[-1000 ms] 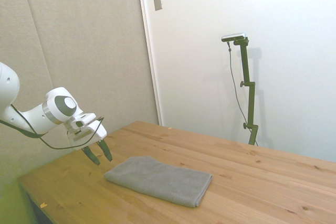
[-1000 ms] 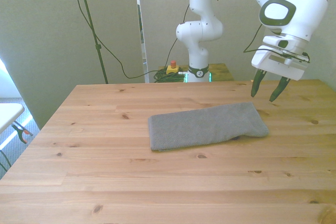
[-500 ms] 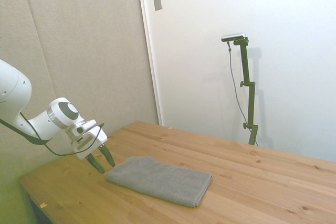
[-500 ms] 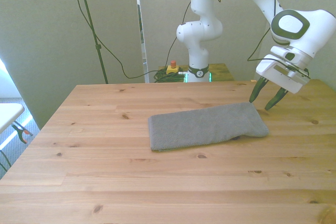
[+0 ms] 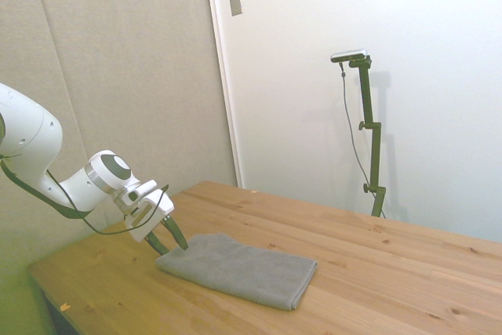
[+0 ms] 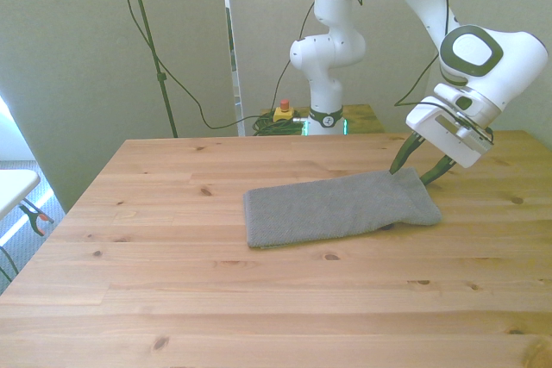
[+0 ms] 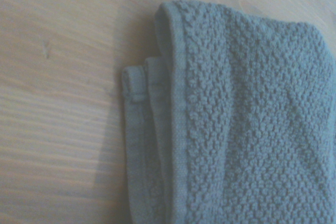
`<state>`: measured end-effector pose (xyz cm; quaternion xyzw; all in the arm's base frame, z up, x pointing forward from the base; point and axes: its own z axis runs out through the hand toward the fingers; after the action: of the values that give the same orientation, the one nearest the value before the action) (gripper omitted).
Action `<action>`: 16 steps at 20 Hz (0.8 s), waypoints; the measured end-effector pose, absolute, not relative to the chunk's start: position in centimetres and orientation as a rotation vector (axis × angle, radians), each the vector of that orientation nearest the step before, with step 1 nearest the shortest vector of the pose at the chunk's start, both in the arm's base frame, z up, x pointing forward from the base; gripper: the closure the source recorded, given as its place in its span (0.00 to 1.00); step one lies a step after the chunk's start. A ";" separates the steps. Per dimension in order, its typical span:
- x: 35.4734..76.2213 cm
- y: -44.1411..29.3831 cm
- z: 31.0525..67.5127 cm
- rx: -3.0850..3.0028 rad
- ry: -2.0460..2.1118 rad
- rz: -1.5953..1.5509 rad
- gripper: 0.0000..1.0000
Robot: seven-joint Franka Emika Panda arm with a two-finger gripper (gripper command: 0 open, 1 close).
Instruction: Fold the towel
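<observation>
Looking at the wooden table, I am seeing the grey towel lying flat near the middle of the front view, a little right of centre. It is already doubled over into a long narrow band; the wrist view is showing stacked hemmed edges at one corner of the towel, with at least two layers under the top one, so I am judging that at least one fold is done.

I am holding the gripper at the towel's end toward the front view's right. Its two dark fingers are standing apart, tilted down toward the cloth, with their tips at or just above the towel's corner. I cannot tell whether they are touching the fabric. In the side view the gripper is sitting at the lower left of the frame, at the near end of the towel, which is stretching away toward the lower middle.

Nothing is lifted: the towel is resting fully on the table. As I am reading it, the remaining work is to pinch this end, carry it over toward the opposite end and lay it down, shortening the band by half. The grasp itself is not yet made.
</observation>
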<state>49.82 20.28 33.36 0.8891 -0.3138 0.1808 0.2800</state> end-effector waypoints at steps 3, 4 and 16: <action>49.9 20.2 33.4 2.388 -0.845 0.488 1.00; 49.9 20.2 33.4 2.389 -0.845 0.488 1.00; 49.9 20.5 32.9 2.426 -0.836 0.499 1.00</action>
<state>49.86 20.50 32.93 0.8960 -0.3088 0.1843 0.2605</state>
